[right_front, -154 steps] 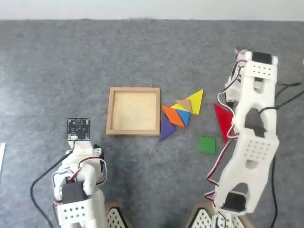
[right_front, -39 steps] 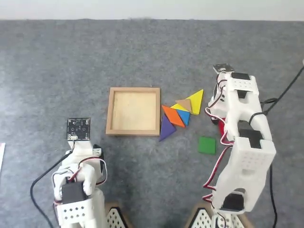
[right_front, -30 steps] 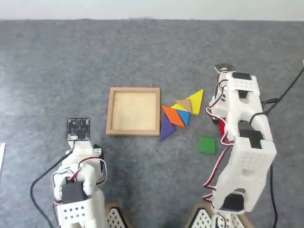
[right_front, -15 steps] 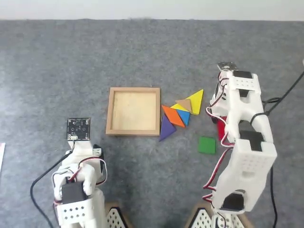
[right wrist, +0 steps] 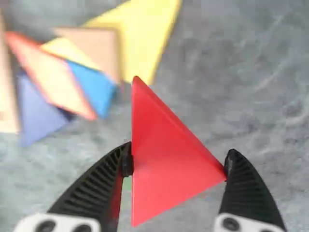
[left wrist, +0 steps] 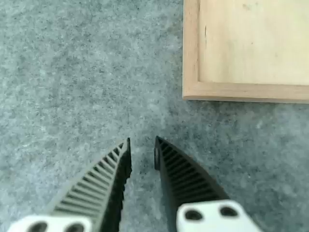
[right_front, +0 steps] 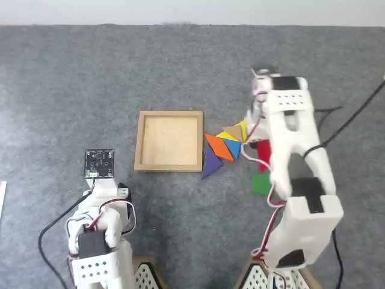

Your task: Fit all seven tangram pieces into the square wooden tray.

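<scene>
My left pincer (left wrist: 142, 145) sat low over the grey worktop (right_front: 72, 78), close in by my own base. Its fingers were all but together, with only a thin slit between them and nothing in it. Just past their tips lay the near corner of the square wooden tray (right_front: 138, 141).

On the other side, my right pincer (right wrist: 178, 164) was clamped on the red triangle (right wrist: 164, 164), a finger against each of two edges and its free point aimed away from me. From above, the green square (right_front: 260, 182) lay alone just on the near side of that triangle. Beyond the red point sat the other pieces, packed touching one another: purple triangle (right_front: 210, 162) nearest, then orange parallelogram (right_front: 218, 146) and blue triangle (right_front: 233, 148), with the tan piece (right_front: 233, 132) and yellow triangle (right_front: 243, 127) farthest. That cluster lay on the worktop just beside the tray's wall on my right-arm side, outside it.
</scene>
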Available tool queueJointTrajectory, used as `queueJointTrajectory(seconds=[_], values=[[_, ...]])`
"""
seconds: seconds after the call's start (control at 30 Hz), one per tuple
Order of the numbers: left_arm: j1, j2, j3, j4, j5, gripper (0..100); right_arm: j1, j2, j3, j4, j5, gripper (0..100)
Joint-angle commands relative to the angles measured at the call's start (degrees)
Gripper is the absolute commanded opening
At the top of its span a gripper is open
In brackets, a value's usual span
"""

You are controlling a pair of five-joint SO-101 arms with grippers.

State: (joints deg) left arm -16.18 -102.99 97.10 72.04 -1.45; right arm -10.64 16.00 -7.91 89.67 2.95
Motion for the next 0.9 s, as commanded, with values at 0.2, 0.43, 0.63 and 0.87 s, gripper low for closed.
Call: queueJointTrajectory(seconds=[0.2, 0.43, 0.63, 0.87], values=[[0.3, -1.1, -0.7, 0.2, 0.0, 8, -17.8, -4.1, -12.0, 5.1, -10.1, 21.3], [0.3, -1.1, -0.7, 0.2, 0.0, 8, -28.4, -2.4, -12.5, -3.6, -21.1, 21.3], [0.3, -1.1, -0.7, 0.2, 0.0, 8, -32.4, 5.5, -14.1, -12.6, -33.1, 21.3], [0.3, -1.1, -0.7, 0.2, 0.0, 8, -33.5, 18.0, -27.3, -13.4, -43.1, 21.5]])
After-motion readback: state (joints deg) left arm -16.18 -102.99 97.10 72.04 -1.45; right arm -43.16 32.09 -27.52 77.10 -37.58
